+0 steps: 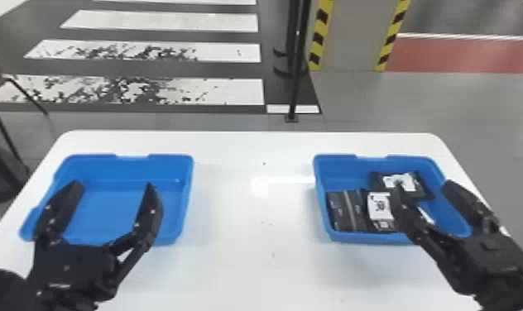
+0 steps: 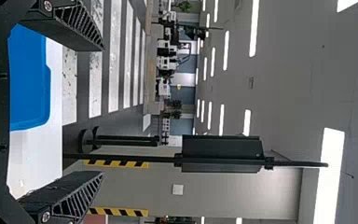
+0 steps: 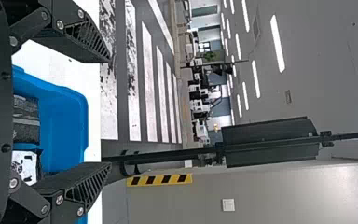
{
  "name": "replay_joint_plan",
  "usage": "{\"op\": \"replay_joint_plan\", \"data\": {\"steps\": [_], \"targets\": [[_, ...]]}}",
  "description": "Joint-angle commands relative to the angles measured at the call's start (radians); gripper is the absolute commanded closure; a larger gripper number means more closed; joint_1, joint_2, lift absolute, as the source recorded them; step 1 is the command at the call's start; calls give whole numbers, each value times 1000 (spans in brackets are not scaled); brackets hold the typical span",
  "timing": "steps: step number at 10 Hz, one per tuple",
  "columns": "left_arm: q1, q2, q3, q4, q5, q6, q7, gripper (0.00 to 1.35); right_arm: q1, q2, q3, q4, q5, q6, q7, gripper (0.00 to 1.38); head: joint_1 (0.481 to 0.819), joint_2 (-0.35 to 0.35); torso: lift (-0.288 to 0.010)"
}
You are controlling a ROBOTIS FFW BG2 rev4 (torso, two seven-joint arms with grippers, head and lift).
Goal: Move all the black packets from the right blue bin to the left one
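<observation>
From my remote seat, I have the left gripper [image 1: 113, 185] at the left bin [image 1: 128, 170], its two black fingers spread wide. My right gripper [image 1: 423, 187] is at the right bin [image 1: 343, 168], also wide, with one finger in front of part of the packets (whether it touches them, I can't tell). Inside that right bin, a black packet with a pale stripe [image 1: 347, 211] lies by the wall nearer the left bin, a white-labelled packet [image 1: 379, 206] is just beside it, and another packet [image 1: 400, 182] lies farther back. Both bins sit apart on the white table [image 1: 248, 215].
</observation>
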Motion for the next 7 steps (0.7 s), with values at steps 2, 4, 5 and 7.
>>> {"op": "replay_joint_plan", "data": {"steps": [2, 4, 5, 7], "targets": [[0, 2, -1, 0, 1, 2, 0, 88, -4, 0, 0, 0, 1, 2, 0, 254, 695, -42, -140], [0, 2, 1, 0, 1, 5, 0, 88, -6, 0, 0, 0, 1, 5, 0, 254, 695, -42, -140], [0, 0, 1, 0, 1, -3, -1, 88, -9, 0, 0, 5, -1, 7, 0, 254, 695, -41, -140], [0, 2, 1, 0, 3, -8, 0, 90, -14, 0, 2, 5, -1, 27, 0, 254, 695, -41, -140]]}}
